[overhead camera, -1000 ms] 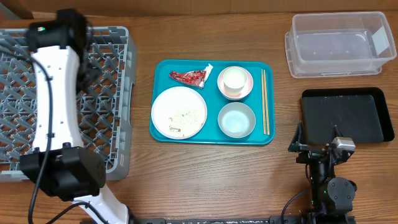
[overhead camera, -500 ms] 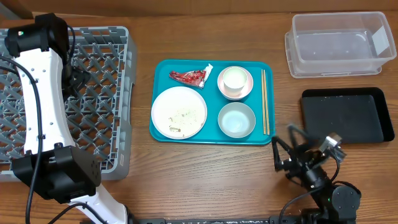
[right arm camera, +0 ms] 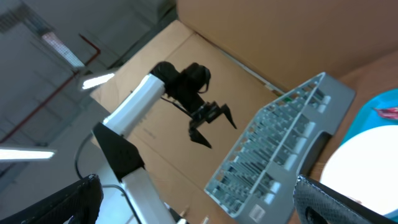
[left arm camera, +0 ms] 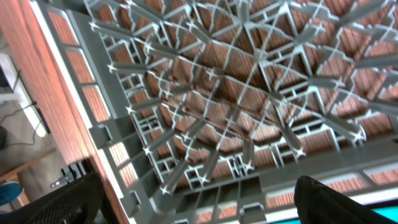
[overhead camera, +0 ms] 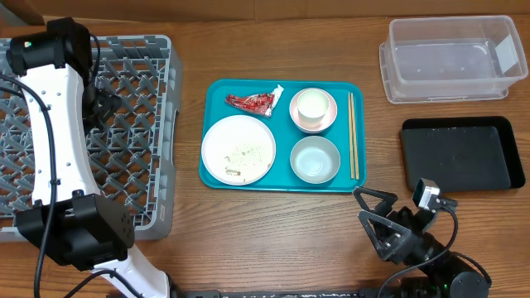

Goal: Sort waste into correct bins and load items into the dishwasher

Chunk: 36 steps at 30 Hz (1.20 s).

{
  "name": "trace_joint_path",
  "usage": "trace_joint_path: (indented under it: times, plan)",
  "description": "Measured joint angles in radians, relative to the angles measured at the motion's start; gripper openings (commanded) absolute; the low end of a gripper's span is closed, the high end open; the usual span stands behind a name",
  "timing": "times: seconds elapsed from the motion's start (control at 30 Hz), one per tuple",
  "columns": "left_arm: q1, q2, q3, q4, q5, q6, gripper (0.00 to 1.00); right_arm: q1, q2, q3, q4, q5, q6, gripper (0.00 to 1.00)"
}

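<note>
Lying at the far left corner of the teal tray [overhead camera: 281, 184], the crumpled red wrapper [overhead camera: 252, 102] had its white end turned right, toward the pink bowl [overhead camera: 332, 114]. A small white cup [overhead camera: 311, 106] sat inside that bowl. On the near side of the wrapper was the white plate [overhead camera: 238, 136], with pale crumbs [overhead camera: 242, 153] scattered over its middle. The grey-blue bowl [overhead camera: 315, 160] stood just right of the plate, and the chopsticks [overhead camera: 354, 135] lay side by side along the tray's right edge, running far to near. Everything on the tray was untouched.

Off to the right you had the two bins: the clear tub [overhead camera: 451, 58] at the far right corner of the counter [overhead camera: 273, 240], and the black tray [overhead camera: 460, 153] just near of it. The grey dish rack [overhead camera: 141, 99] sat at the far left, just left of the teal tray.

Your left gripper [overhead camera: 98, 106] hung over the rack with its fingers [left arm camera: 62, 199] spread wide, its camera looking at the lattice floor with nothing between them. Your right gripper [overhead camera: 374, 209] was at the near right, just near of the teal tray's right corner, tilted up off the counter, its fingers [right arm camera: 56, 202] likewise spread and holding nothing.
</note>
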Motion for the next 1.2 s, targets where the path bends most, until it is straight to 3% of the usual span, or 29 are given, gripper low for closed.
trace_joint_path:
  times: [0.2, 0.43, 0.63, 0.77, 0.93, 1.03, 1.2]
  plan:
    - [0.000, 0.000, 0.000, 0.018, 0.048, 0.008, 1.00, 0.000, 0.017, 0.108, -0.154, 0.038, -0.020, 1.00]
    - [0.000, 0.000, 0.000, 0.019, 0.092, 0.010, 1.00, 0.004, 0.172, 0.298, -0.320, 0.057, -0.217, 1.00]
    - [0.000, 0.000, 0.000, 0.000, 0.152, 0.028, 1.00, 0.004, 0.341, 0.428, -0.357, 0.061, -0.391, 1.00]
    - [0.000, 0.000, -0.003, 0.015, 0.394, 0.222, 0.98, 0.004, 0.415, 0.518, -0.438, 0.091, -0.489, 1.00]
    - [-0.052, 0.000, -0.006, 0.023, 0.783, 0.595, 0.95, -0.001, 0.499, 0.591, -0.757, 0.342, -0.552, 1.00]
    - [-0.158, 0.000, -0.006, 0.024, 0.872, 0.727, 0.95, -0.029, 0.558, 0.591, -0.903, 0.587, -0.567, 1.00]
    - [-0.340, 0.000, -0.006, 0.073, 0.894, 0.800, 0.90, -0.110, 0.609, 0.591, -0.970, 0.864, -0.575, 1.00]
